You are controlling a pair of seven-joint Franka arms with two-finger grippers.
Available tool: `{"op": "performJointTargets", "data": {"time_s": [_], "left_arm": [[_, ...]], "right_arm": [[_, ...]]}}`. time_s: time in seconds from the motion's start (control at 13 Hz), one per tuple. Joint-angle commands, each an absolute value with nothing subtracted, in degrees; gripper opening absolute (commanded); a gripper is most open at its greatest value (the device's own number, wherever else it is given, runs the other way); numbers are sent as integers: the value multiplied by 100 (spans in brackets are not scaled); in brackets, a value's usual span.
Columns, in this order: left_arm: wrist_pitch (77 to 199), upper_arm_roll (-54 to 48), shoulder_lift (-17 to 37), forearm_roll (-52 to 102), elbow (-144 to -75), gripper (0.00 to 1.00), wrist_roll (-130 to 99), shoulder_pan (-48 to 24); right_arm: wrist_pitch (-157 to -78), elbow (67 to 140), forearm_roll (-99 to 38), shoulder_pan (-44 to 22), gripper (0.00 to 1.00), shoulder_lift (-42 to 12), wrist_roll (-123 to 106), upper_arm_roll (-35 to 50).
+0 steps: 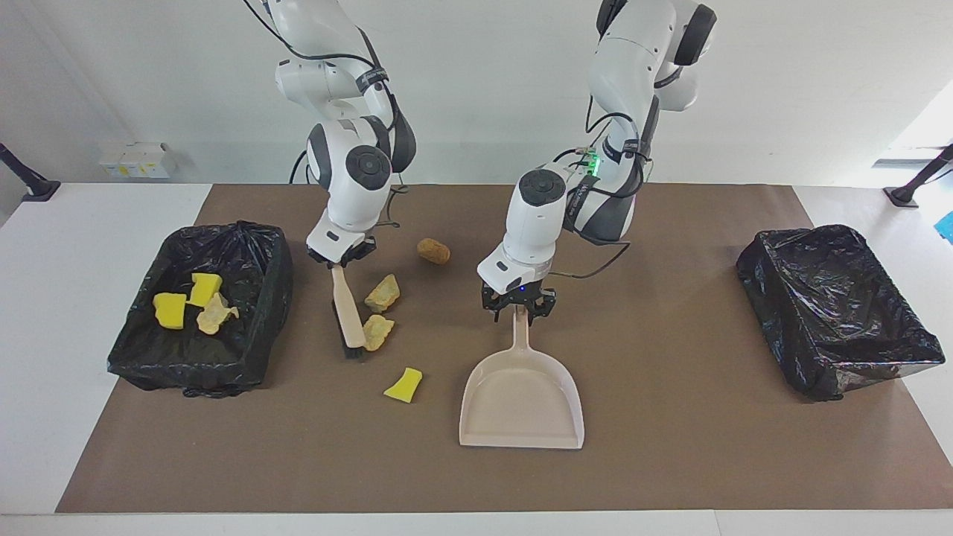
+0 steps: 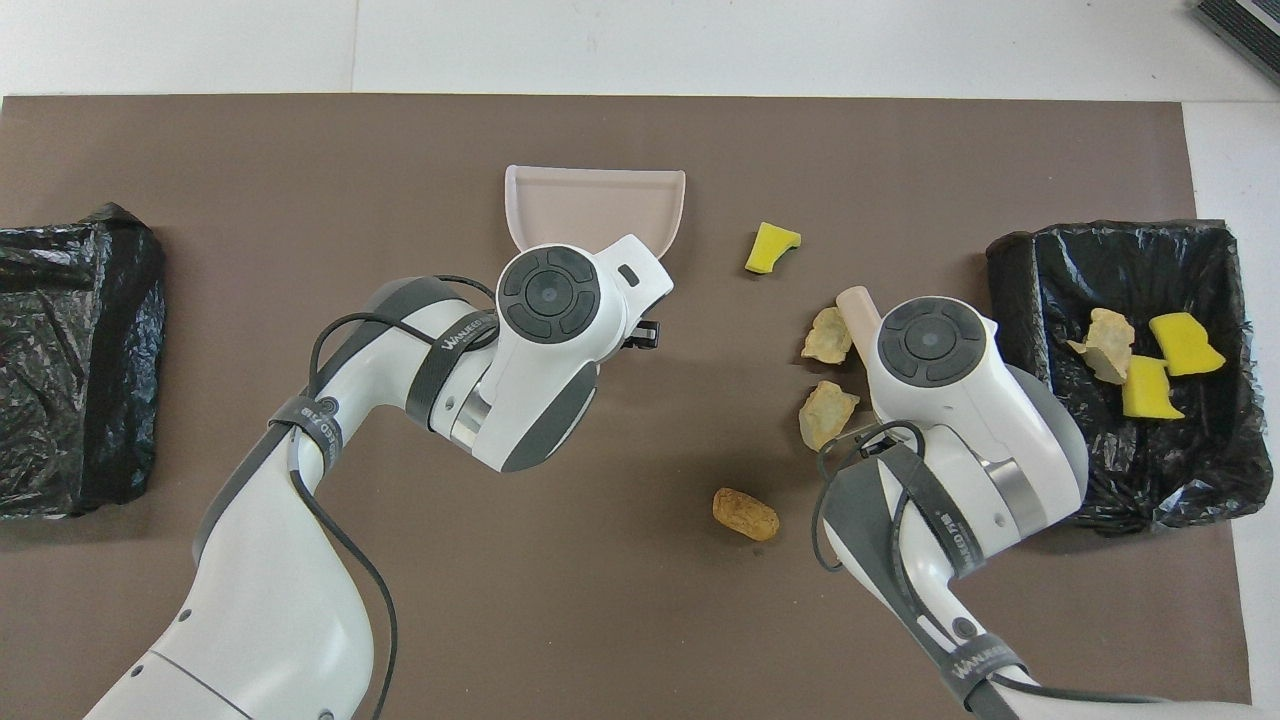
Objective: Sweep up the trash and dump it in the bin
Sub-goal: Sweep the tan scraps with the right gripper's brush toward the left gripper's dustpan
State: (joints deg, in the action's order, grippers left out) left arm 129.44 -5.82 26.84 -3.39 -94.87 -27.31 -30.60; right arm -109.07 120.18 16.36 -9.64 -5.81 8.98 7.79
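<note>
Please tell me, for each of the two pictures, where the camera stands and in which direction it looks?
Facing view: high across the table, looking toward the robots; both arms show in part, the left end effector at the dustpan handle, the right end effector holding the brush.
Overhead view: above the robots' end, looking steeply down; arms enter from the bottom.
Shared: dustpan, four loose scraps, both bins, turned half around.
</note>
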Motion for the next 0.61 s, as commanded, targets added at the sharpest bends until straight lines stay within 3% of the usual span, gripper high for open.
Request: {"op": "performJointTargets", "data": {"time_s": [0.0, 0.15, 0.54], "left_arm": [[12823, -484, 2566, -457, -9571, 24, -2909, -3138], [12806, -483, 2505, -457, -9563, 0, -2900, -3068], [12771, -334, 2321, -492, -9536, 0, -1956, -2805]], "right_arm": [[-10872, 12040, 873, -967, 0, -554, 941, 826], [-10820, 12041, 100, -1028, 0, -554, 931, 826], [-10566, 11901, -79, -1424, 0, -362, 2159, 826]]}}
